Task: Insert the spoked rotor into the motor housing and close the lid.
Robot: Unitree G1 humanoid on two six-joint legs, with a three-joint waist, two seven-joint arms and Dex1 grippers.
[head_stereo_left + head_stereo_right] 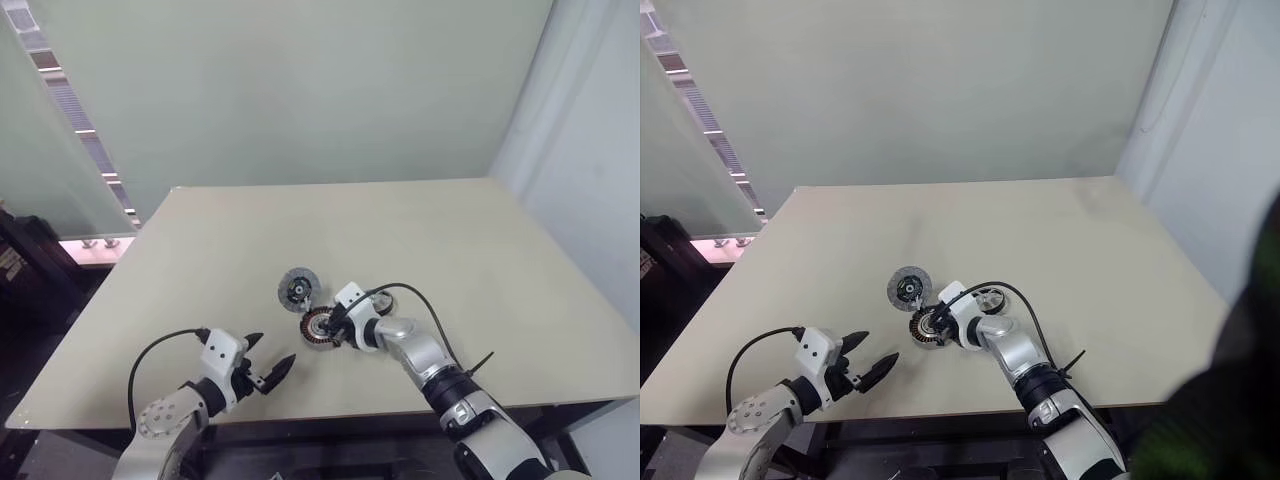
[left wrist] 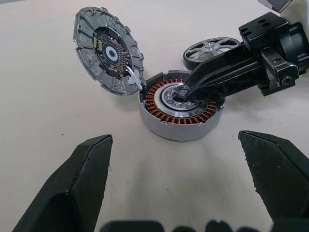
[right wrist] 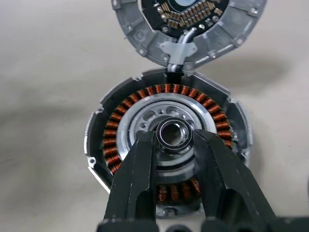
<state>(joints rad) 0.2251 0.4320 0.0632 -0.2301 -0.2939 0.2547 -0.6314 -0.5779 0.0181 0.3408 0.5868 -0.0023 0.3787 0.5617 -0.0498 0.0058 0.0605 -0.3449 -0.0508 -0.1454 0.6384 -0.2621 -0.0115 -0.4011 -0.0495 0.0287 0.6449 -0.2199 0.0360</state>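
Observation:
The motor housing (image 3: pixel 145 92), a round part with copper windings around a silvery centre, lies on the table. The grey lid (image 2: pixel 108 48) stands tilted open at its far edge, joined to it by a small wire. My right gripper (image 3: pixel 174 137) reaches over the housing's centre, shut on a small thin ring (image 3: pixel 174 120) held at the hub. Just beyond the right gripper, the spoked rotor (image 2: pixel 211 48) lies flat on the table beside the housing. My left gripper (image 1: pixel 272 352) hovers open near the table's front edge, pointing at the housing with nothing between its fingers.
The beige table (image 1: pixel 450 240) stretches wide behind and to both sides of the parts. A black cable (image 1: pixel 420 300) loops off my right wrist. To the left of the table stands a glass partition (image 1: pixel 60 120).

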